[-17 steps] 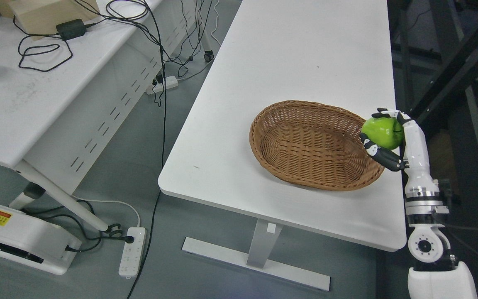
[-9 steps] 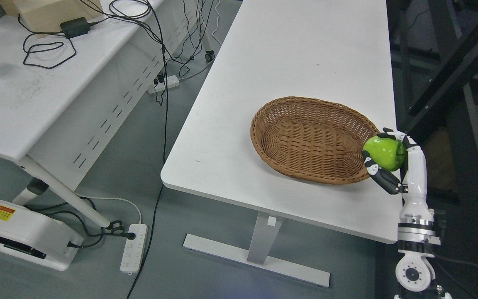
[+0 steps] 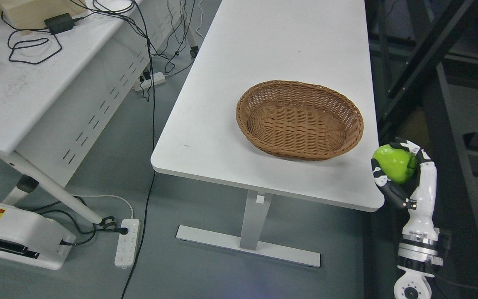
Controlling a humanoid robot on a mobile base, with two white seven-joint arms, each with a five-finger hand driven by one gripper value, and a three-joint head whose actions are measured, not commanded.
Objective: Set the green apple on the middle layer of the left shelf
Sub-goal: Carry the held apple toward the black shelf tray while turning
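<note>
Right hand [image 3: 401, 176] had its fingers wrapped round the green apple [image 3: 393, 163], clear of the empty basket [image 3: 349, 141]; I judged transport and shelf placement remained.

The right hand [image 3: 403, 174] holds the green apple [image 3: 393, 163] at the 4 o'clock area of the frame, just off the near right corner of the white table [image 3: 272, 54]. Its fingers [image 3: 407, 145] are curled around the apple. A brown wicker basket [image 3: 355, 124] sits on the table at centre, at 10 o'clock from the apple and apart from it. A second white table [image 3: 15, 95] with black cables [image 3: 27, 45] occupies 10 o'clock. A power strip [image 3: 126, 242] lies on the floor at 7 o'clock.
</note>
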